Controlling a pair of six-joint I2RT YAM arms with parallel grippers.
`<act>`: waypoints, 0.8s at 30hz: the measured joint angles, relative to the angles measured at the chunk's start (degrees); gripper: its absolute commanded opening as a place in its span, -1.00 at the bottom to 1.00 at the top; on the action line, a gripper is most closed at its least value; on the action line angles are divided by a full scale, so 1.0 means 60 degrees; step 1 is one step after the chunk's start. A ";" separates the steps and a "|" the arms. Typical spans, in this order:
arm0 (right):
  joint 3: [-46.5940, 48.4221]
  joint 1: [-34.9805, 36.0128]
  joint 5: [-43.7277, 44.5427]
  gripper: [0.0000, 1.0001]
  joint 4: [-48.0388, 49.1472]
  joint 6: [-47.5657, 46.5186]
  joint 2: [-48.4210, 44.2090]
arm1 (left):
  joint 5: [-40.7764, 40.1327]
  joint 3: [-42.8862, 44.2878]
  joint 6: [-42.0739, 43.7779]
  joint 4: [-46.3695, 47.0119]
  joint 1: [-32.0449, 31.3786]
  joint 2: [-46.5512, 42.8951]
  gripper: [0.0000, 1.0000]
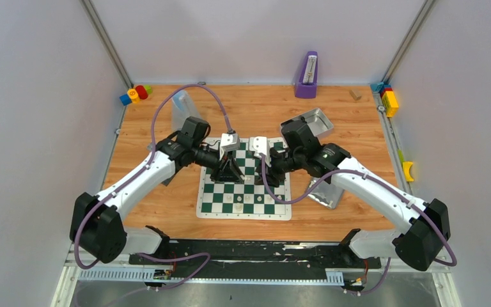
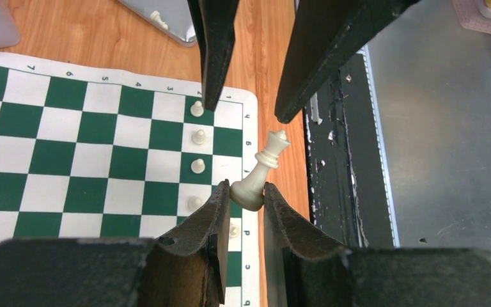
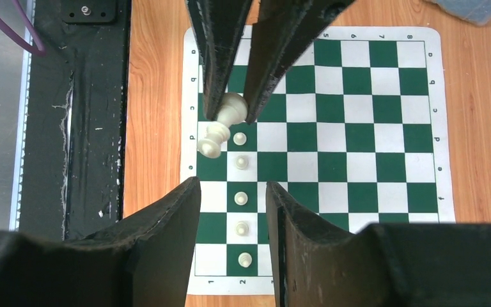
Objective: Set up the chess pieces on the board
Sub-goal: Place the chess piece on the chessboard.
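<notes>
The left gripper [image 2: 247,192] is clamped on the round base of a white queen [image 2: 265,167], with one finger [image 2: 214,211] on each side of it. The queen is tilted, and its crown points away from this gripper. It is in the air, well above the board [image 2: 70,147].

The right gripper [image 3: 233,185] faces the left one from the other side of the queen. Its fingers [image 3: 179,236] are apart and nothing is between them. In the left wrist view the two dark tips of this gripper are on both sides of the queen's crown and do not touch it.

Below the queen, six white pawns [image 3: 240,199] stand upright on the board, in the second row from its near edge, one on each square. Apart from one white piece in the nearest row, the other squares that show in the wrist views are bare.

Beyond the far right corner of the board a metal tray [image 1: 318,119] lies on the wooden table [image 1: 166,211]. In the left wrist view there is a dark piece [image 2: 158,19] in it. Further behind the board, at the back wall, stands a purple box [image 1: 306,75]
</notes>
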 measured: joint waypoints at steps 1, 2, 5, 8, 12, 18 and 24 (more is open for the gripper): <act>0.0004 0.0025 0.0000 -0.15 0.0000 0.0000 0.0011 | 0.0018 0.0062 -0.0004 0.0007 0.0000 0.0080 -1.00; 0.0026 0.0062 0.0000 -0.15 -0.0007 0.0000 0.0036 | 0.0051 0.0127 -0.0011 0.0007 0.0000 0.0164 -1.00; 0.0146 0.0189 0.0004 -0.18 -0.0004 0.0000 0.0175 | 0.0131 0.0200 -0.0025 0.0015 0.0000 0.0306 -1.00; 0.0280 0.0299 0.0007 -0.20 -0.0004 0.0000 0.0288 | 0.0229 0.0204 -0.0029 0.0015 0.0000 0.0357 -1.00; 0.0426 0.0386 0.0022 -0.30 0.0007 0.0004 0.0361 | 0.0324 0.0204 -0.0029 0.0018 0.0000 0.0364 -1.00; 0.0495 0.0484 0.0033 -0.59 -0.0015 0.0000 0.0393 | 0.0353 0.0204 -0.0029 0.0033 0.0022 0.0382 -0.99; 0.0495 0.0539 0.0033 -0.62 -0.0022 -0.0004 0.0393 | 0.0364 0.0204 -0.0073 0.0040 0.0022 0.0433 -0.97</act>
